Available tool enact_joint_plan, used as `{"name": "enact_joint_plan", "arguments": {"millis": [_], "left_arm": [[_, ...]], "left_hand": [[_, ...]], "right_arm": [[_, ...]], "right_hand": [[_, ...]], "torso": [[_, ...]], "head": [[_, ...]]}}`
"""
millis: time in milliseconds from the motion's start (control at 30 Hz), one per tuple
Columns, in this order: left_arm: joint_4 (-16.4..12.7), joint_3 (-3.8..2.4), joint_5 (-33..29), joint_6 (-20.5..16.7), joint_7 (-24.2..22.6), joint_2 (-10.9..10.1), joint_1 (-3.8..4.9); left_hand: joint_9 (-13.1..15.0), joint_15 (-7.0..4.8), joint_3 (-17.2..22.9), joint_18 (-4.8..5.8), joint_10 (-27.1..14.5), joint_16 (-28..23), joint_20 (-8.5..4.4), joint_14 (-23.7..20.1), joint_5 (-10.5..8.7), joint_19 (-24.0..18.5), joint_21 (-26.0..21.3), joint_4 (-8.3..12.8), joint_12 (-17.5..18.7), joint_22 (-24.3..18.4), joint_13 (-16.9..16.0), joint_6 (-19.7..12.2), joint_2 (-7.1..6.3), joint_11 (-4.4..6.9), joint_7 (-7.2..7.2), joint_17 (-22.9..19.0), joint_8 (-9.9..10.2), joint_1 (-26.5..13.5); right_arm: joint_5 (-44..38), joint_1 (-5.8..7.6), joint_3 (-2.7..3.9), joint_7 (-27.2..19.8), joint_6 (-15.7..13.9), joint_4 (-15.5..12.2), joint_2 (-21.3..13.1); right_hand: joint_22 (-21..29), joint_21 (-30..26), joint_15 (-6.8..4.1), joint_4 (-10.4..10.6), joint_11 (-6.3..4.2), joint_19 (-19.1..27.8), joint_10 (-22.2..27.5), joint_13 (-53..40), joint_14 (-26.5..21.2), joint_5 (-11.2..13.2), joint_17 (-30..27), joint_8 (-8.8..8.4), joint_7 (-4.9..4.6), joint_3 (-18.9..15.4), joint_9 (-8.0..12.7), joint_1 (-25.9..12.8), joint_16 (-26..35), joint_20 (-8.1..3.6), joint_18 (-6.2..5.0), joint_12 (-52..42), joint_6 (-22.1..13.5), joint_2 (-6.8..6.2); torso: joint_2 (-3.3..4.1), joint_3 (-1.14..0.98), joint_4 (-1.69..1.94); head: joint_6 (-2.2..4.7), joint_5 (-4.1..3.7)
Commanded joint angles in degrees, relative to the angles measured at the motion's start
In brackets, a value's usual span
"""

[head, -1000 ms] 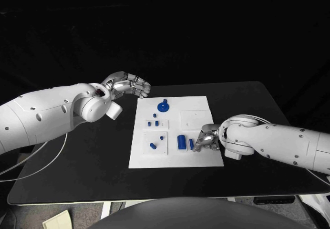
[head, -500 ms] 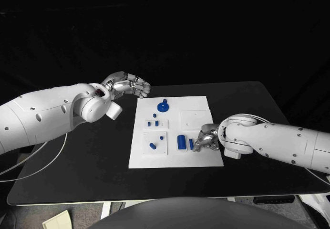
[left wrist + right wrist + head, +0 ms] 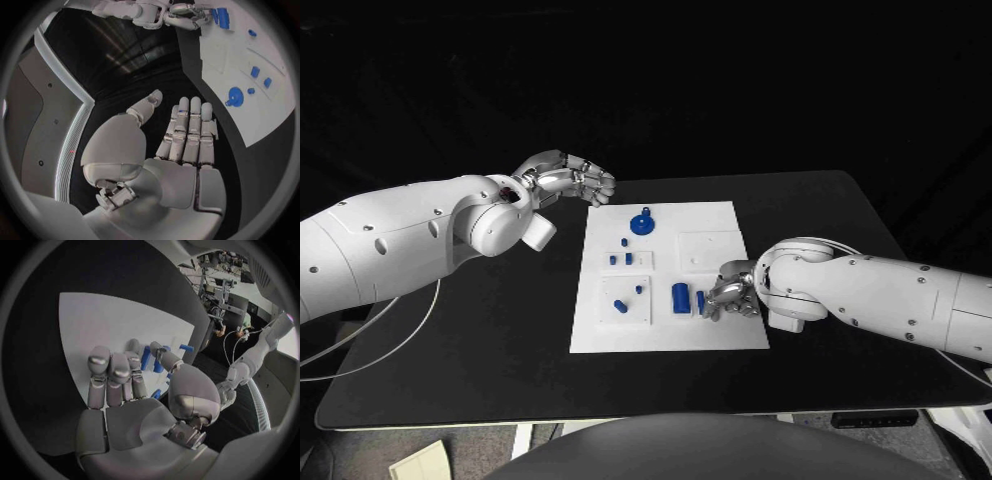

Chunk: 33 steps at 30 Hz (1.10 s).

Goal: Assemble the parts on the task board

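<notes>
The white task board [image 3: 718, 215] lies in the middle of the table. On it are a round blue part with a handle [image 3: 643, 221], several small blue pegs [image 3: 620, 259], a blue cylinder [image 3: 681, 297] and a thin blue bar [image 3: 701, 299]. My right hand [image 3: 731, 292] is bent down at the board's right edge, its fingertips [image 3: 133, 347] and thumb on either side of the thin bar [image 3: 145, 358]. Whether they grip it is unclear. My left hand [image 3: 568, 179] hovers off the board's far left corner, fingers [image 3: 189, 131] held straight, holding nothing.
The left wrist view shows the board [image 3: 262, 115] with the round part [image 3: 235, 96] and, far off, my right hand [image 3: 181, 12]. Bare black table [image 3: 473, 340] surrounds the board. A raised square [image 3: 710, 247] sits on the board's right half.
My right hand has stayed by the thin bar. The left arm and the parts have not moved.
</notes>
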State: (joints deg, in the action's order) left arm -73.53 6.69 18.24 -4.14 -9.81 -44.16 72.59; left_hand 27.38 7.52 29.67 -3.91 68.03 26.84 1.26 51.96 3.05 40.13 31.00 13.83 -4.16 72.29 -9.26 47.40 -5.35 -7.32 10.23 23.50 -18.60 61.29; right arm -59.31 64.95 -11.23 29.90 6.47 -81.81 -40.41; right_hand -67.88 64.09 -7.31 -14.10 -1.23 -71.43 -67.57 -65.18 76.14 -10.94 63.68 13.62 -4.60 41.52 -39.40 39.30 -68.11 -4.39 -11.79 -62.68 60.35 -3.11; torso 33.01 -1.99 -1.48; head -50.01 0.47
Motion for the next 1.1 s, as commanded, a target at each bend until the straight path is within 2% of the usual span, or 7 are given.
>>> {"name": "enact_joint_plan", "arguments": {"millis": [33,467,633,767,900,933,1100], "left_arm": [[-0.07,-0.01,-0.26,0.88,-0.34,0.05,0.01],[-0.01,-0.01,-0.26,0.94,-0.27,0.06,0.01],[0.07,-0.01,-0.26,0.81,-0.45,0.09,0.01],[0.40,-0.01,-0.27,0.29,-0.88,0.06,0.01],[1.24,-0.02,-0.85,-0.45,-1.80,0.40,0.02],[1.60,-0.02,-1.47,-0.61,-2.16,0.58,0.02],[4.08,-0.05,-4.56,-1.14,-3.86,1.88,0.02]], "left_hand": [[-0.07,-0.10,0.04,-0.58,-0.29,-0.34,0.40,0.32,0.01,-0.01,-0.38,-0.20,0.03,0.07,0.06,-0.43,-0.12,0.05,-0.15,0.11,-0.29,-0.45],[-0.10,-0.11,0.13,-0.60,-0.31,-0.42,0.38,0.31,0.02,-0.03,-0.44,-0.15,0.04,0.12,0.07,-0.46,-0.14,0.05,-0.15,0.18,-0.31,-0.29],[-0.10,-0.11,0.14,-0.60,-0.31,-0.43,0.39,0.31,0.02,-0.02,-0.45,-0.15,0.04,0.13,0.07,-0.46,-0.14,0.05,-0.15,0.20,-0.32,-0.28],[-0.11,-0.10,0.12,-0.59,-0.31,-0.45,0.40,0.32,0.01,-0.03,-0.46,-0.17,0.04,0.15,0.07,-0.46,-0.19,0.05,-0.15,0.23,-0.33,-0.31],[-0.12,-0.10,0.09,-0.58,-0.28,-0.47,0.40,0.35,0.00,-0.01,-0.48,-0.20,0.02,0.18,0.07,-0.45,-0.26,0.05,-0.15,0.28,-0.35,-0.36],[-0.12,-0.11,0.08,-0.58,-0.26,-0.47,0.40,0.37,0.00,0.00,-0.48,-0.21,0.01,0.19,0.06,-0.43,-0.26,0.06,-0.15,0.29,-0.37,-0.37],[-0.10,-0.19,0.10,-0.63,0.00,-0.43,0.34,0.63,0.00,0.19,-0.46,-0.31,-0.13,0.31,0.00,-0.22,-0.10,0.17,-0.23,0.51,-0.55,-0.39]], "right_arm": [[-0.27,-0.70,-0.54,1.63,2.34,-0.05,-0.10],[1.58,-0.70,-0.53,-1.06,0.18,-0.50,-1.26],[3.01,-0.69,-0.50,-4.56,1.83,-1.18,-2.81],[4.25,-0.12,0.29,-8.07,0.51,-2.09,-4.48],[4.61,1.60,1.10,-14.44,-2.04,-2.13,-5.59],[5.77,2.25,1.38,-18.11,-3.19,-1.63,-5.77],[12.24,4.33,2.68,-28.01,-8.39,2.26,-5.10]], "right_hand": [[-0.06,0.38,0.02,-1.62,-0.12,-0.12,0.13,-0.06,-0.16,-3.31,0.01,-0.33,-0.43,-1.39,1.67,0.52,-0.25,0.18,-3.21,-0.06,-0.21,-0.62],[0.13,0.17,-0.02,-2.00,-0.15,-0.19,0.04,-0.01,-0.12,-5.28,-0.08,-0.23,-0.39,-3.65,1.56,1.49,-0.17,0.19,-3.21,0.01,-0.25,-3.17],[0.28,-0.07,0.03,-1.31,-0.05,-0.13,0.21,0.05,-0.20,-4.11,-0.16,-0.43,-0.50,-5.04,1.62,0.67,-0.01,0.20,-3.21,0.17,-0.65,-5.04],[0.51,-0.57,0.16,-0.94,0.15,0.28,0.82,0.03,-0.43,0.68,-0.24,-0.89,-0.72,-6.22,1.73,0.36,0.28,-0.03,-3.21,0.36,-1.65,-6.34],[0.66,-0.96,0.37,-0.90,0.37,0.67,1.28,0.04,-0.67,2.28,-0.30,-1.13,-0.96,-7.30,1.70,0.21,0.58,-0.12,-3.21,0.49,-2.34,-6.20],[0.68,-1.05,0.38,-1.09,0.39,0.78,1.36,0.05,-0.73,2.15,-0.32,-1.15,-0.99,-7.66,1.67,0.26,0.66,-0.13,-3.21,0.51,-2.45,-6.06],[0.83,-1.73,0.76,-2.36,0.81,1.68,2.07,0.23,-1.36,0.28,-0.49,-1.67,-1.44,-9.82,1.63,1.17,1.40,-0.03,-3.21,0.81,-3.89,-3.45]], "torso": [[0.02,0.01,-0.08],[0.02,-0.06,-0.05],[-0.01,-0.07,-0.11],[-0.08,-0.12,-0.13],[-0.31,-0.08,-0.24],[-0.42,-0.03,-0.29],[-1.25,0.06,-0.80]], "head": [[0.01,0.02],[0.01,-0.02],[0.01,0.01],[0.01,0.08],[1.09,0.05],[1.82,0.06],[3.72,0.15]]}}
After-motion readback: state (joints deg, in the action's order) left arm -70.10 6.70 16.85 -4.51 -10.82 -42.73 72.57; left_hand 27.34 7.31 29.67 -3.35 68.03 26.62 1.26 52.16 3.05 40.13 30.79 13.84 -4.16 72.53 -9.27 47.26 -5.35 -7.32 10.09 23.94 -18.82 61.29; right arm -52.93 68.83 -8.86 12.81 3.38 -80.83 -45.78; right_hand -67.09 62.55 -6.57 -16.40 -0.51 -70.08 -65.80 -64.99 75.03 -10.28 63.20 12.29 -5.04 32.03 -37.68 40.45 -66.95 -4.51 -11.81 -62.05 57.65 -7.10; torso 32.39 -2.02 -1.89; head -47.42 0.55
